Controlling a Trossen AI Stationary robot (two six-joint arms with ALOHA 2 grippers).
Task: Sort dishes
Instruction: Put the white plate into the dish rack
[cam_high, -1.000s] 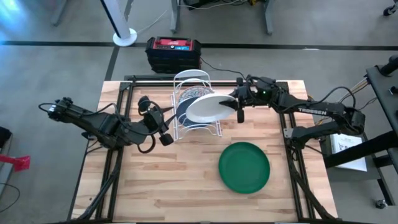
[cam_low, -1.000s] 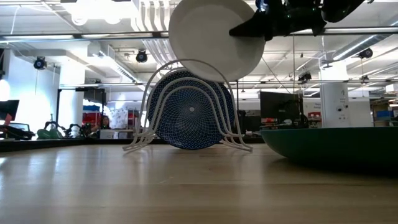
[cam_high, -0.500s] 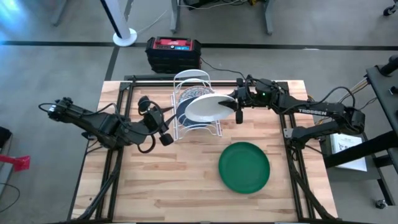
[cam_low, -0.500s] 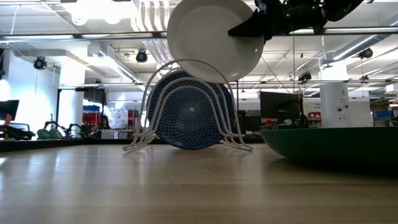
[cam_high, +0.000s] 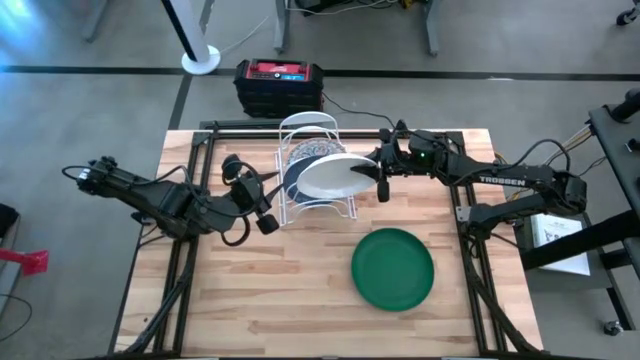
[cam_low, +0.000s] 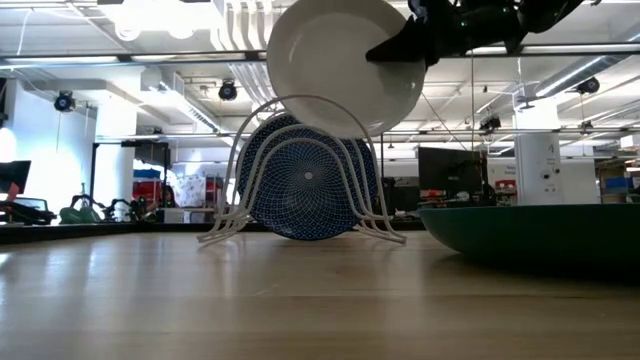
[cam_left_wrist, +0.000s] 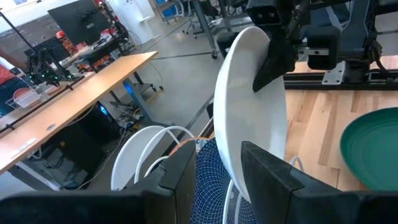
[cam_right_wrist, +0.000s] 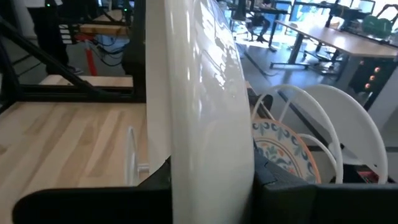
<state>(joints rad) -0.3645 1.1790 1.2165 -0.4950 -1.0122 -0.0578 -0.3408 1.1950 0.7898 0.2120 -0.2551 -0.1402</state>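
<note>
A plain white dish (cam_high: 335, 173) hangs above the white wire rack (cam_high: 312, 205), with my right gripper (cam_high: 379, 172) shut on it. It shows edge-on in the right wrist view (cam_right_wrist: 205, 93) and high up in the low view (cam_low: 340, 65). A blue speckled dish (cam_low: 308, 180) and a floral dish (cam_right_wrist: 280, 149) stand on edge in the rack's slots. The green dish (cam_high: 392, 268) lies flat on the table at the near right. My left gripper (cam_high: 263, 216) waits open just left of the rack, nothing between its fingers (cam_left_wrist: 177, 180). My right gripper pinches the white dish's rim (cam_right_wrist: 208, 165) on the side toward the table's right, one finger (cam_low: 398, 47) on each face. The fingers come about level from the right. The dish is lifted over the rack's top, tilted with one face toward the near edge; whether its lower rim touches the wires I cannot tell.
A red and black box (cam_high: 279, 85) sits on the floor beyond the table's far edge. Bare wood lies near and left of the green dish. Dark frame rails (cam_high: 462, 215) run along the table's sides.
</note>
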